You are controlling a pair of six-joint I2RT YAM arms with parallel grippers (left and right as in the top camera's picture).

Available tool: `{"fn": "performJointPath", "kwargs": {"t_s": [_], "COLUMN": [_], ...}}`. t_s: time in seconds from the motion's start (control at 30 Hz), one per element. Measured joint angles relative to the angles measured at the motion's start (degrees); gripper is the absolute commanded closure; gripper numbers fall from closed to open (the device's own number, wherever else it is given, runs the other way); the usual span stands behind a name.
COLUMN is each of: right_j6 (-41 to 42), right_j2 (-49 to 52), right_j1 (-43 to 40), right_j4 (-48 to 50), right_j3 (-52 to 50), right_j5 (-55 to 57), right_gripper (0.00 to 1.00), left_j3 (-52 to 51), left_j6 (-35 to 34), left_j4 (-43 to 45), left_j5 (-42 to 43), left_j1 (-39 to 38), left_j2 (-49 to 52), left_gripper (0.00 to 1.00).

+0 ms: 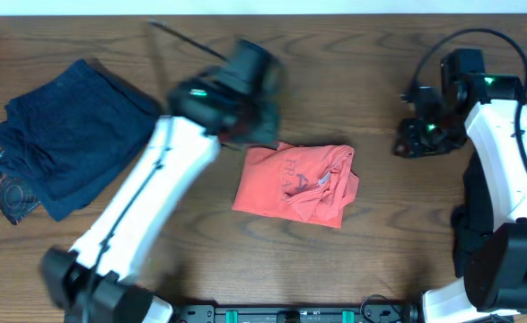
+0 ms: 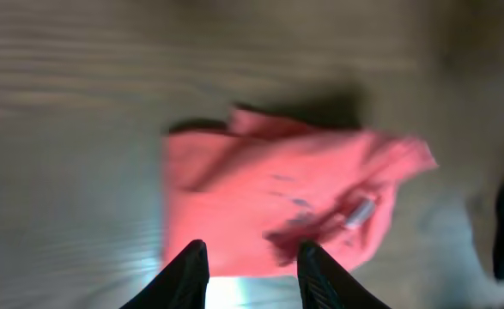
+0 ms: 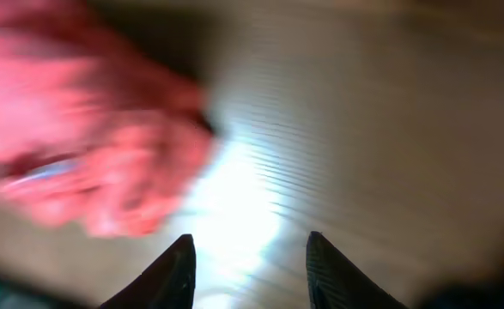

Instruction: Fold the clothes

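Left gripper (image 2: 252, 247), jaws parted & empty, hovers over the partly folded coral-red T-shirt (image 1: 296, 183) at mid-table (image 1: 389, 260); right gripper (image 3: 250, 239), likewise parted & empty, sits well apart. Navy garments (image 1: 65, 135) lie heaped at left. Fold looks unfinished; next prob. needs an edge grip to move the shirt.

I work over a dark brown wooden counter (image 1: 398, 242) with fine grain running along its length, where light throws a bright white glare (image 3: 234, 206) on the surface and a pale strip (image 1: 263, 5) borders its far edge.
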Motion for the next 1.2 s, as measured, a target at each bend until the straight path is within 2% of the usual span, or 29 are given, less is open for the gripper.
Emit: {"fn": "performJointPath", "kwargs": {"t_s": [0.1,0.3,0.5,0.8,0.83,0.93,1.07,1.2], "right_j6": [-4.8,-7.1,-1.6,7.4,8.0,9.6,14.3,20.9], "right_j2": [0.0,0.0,0.0,0.1,0.1,0.1,0.1,0.0], "right_j1": [4.0,13.8,22.0,27.3,27.6,27.8,27.0,23.9], "right_j4": [0.1,5.4,17.2,33.0,32.8,27.7,18.4,15.5], "right_j3": [0.0,-1.6,-9.7,-23.2,-24.5,-27.1,-27.7,-27.9], "right_j5": [-9.0,-14.0,-13.3,-10.6,-9.5,-4.1,5.6,16.4], "right_gripper": [0.60,0.61,0.59,0.57,0.59,0.78,0.78,0.74], "left_j3": [-0.4,-7.5,-16.6,-26.3,-26.7,-27.0,-27.0,-27.0], "left_j6": [0.1,0.2,0.2,0.2,0.2,0.2,0.2,0.2], "left_j4": [-1.2,-0.1,7.7,18.3,18.5,19.0,19.0,19.1], "left_j5": [-0.8,-1.2,2.5,10.0,10.3,10.9,11.1,11.1], "left_j1": [4.0,5.9,5.3,4.3,4.0,2.9,1.7,1.2], "left_j2": [0.0,3.6,7.5,9.8,9.8,9.8,9.8,9.8], "left_gripper": [0.64,0.64,0.64,0.61,0.60,0.59,0.59,0.59]}}
